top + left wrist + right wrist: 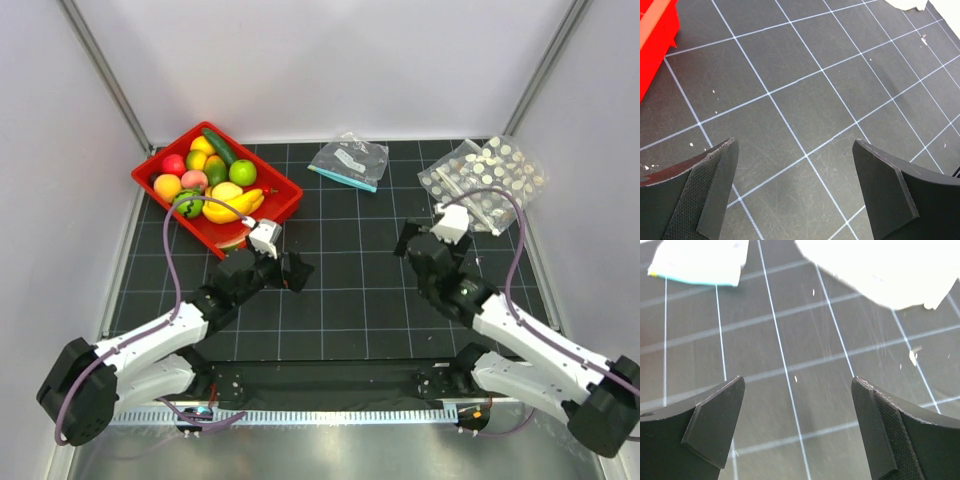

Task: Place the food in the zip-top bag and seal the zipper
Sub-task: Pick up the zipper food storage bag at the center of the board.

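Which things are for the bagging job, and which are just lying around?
For the job: glossy toy fruits and vegetables; clear floppy white-dotted zip-top bag.
Just lying about: clear undotted bag with teal strip; red plastic tray holding the food.

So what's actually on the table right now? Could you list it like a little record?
food: toy fruits and vegetables, all piled in the red tray, far left
dotted bag: lying at the far right, well apart from the food
other bag: clear with a teal strip, far middle
left gripper: open, holding nothing, over the black mat near the tray
right gripper: open, holding nothing, just short of the dotted bag
progress: no food bagged yet
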Available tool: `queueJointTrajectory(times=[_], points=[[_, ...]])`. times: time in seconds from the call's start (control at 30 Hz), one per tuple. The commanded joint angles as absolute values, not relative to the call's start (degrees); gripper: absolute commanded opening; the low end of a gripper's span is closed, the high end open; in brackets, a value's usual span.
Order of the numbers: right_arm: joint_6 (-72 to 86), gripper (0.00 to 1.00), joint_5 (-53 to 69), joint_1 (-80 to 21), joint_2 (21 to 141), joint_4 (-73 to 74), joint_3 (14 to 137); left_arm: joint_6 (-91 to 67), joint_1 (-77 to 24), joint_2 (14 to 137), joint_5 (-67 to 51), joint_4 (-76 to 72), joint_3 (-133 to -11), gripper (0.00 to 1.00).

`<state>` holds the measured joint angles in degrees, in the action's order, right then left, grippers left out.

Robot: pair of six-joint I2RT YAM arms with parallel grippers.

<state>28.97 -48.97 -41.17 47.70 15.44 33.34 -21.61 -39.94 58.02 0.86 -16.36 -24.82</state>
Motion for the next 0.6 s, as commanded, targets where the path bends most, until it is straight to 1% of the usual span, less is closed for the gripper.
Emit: queueJointTrajectory(times=[0.0, 0.1, 0.13, 0.17, 0.23, 0.27, 0.3, 0.37, 0.4, 0.57], points=[[27.51, 0.96, -51.07, -37.81, 54.46, 15.12, 41.91, -20.48, -39.9, 57.66, 0.18, -19.95, -25.05, 1.0], [26.63, 0.96, -45.98, -30.69, 59.05, 16.69, 47.36, -20.57, -39.9, 57.39, 0.18, -19.95, -25.05, 1.0], [26.54, 0.96, -44.84, -26.41, 62.37, 17.22, 48.59, -20.65, -39.9, 57.31, 0.18, -19.95, -24.96, 1.0], [26.28, 0.96, -41.43, -24.19, 63.71, 17.4, 50.69, -20.65, -39.82, 57.3, 0.18, -19.95, -25.05, 1.0], [27.07, 0.95, -37.9, -19.36, 67.93, 17.4, 52.29, -20.74, -39.82, 57.13, 0.18, -19.95, -25.05, 1.0], [27.94, 0.93, -35.27, -14.72, 69.42, 16.97, 53.51, -20.74, -39.9, 57.13, 0.26, -19.95, -25.14, 1.0], [28.38, 0.92, -30.81, -12.85, 70.74, 16.18, 53.96, -20.83, -39.82, 57.22, 0.18, -19.95, -25.05, 1.0], [30.4, 0.91, -27.09, -8.2, 75.13, 15.03, 55.71, -21.01, -39.9, 57.39, 0.18, -20.21, -25.05, 1.0], [31.28, 0.91, -25.24, -7.04, 76.71, 14.94, 56.59, -21.09, -39.9, 57.65, -1.3, -20.39, -25.14, 1.0], [33.3, 0.91, -23.39, -1.94, 87.51, 13.63, 61.25, -21.71, -39.9, 58.71, -2.28, -20.48, -25.66, 1.0]])
